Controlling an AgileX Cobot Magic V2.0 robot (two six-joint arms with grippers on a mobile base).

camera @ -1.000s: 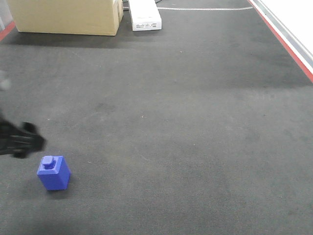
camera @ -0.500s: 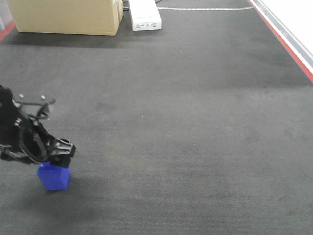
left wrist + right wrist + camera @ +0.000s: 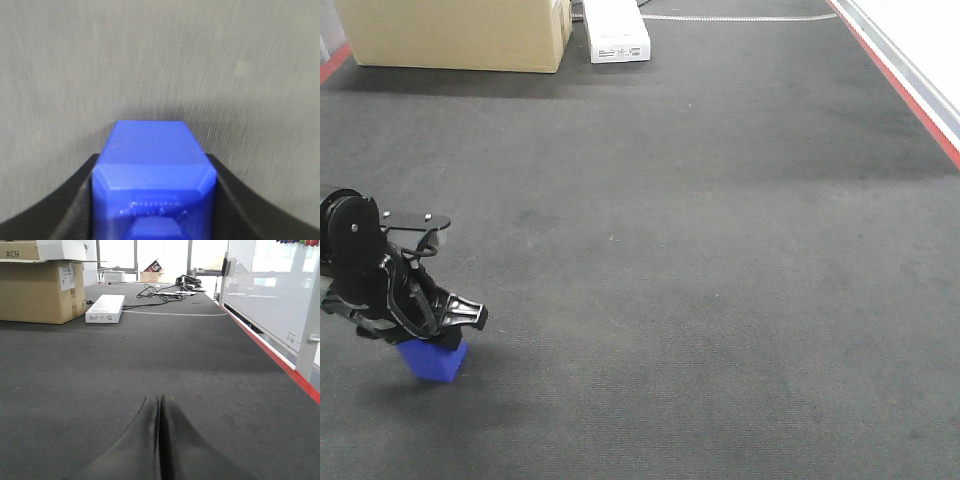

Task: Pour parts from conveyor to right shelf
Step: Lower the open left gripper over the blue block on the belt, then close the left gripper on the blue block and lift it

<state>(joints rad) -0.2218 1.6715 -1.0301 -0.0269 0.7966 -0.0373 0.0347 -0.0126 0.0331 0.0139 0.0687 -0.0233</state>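
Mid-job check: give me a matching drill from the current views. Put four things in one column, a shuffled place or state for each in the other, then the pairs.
Things
1. blue block
2. cardboard box
3. white box
4. right gripper

Place or state
a. fingers pressed together, holding nothing
b. far left corner of the belt
c. between the fingers of the left gripper
d. just right of the cardboard box

Pairs: 1-c, 2-b, 3-d, 4-a
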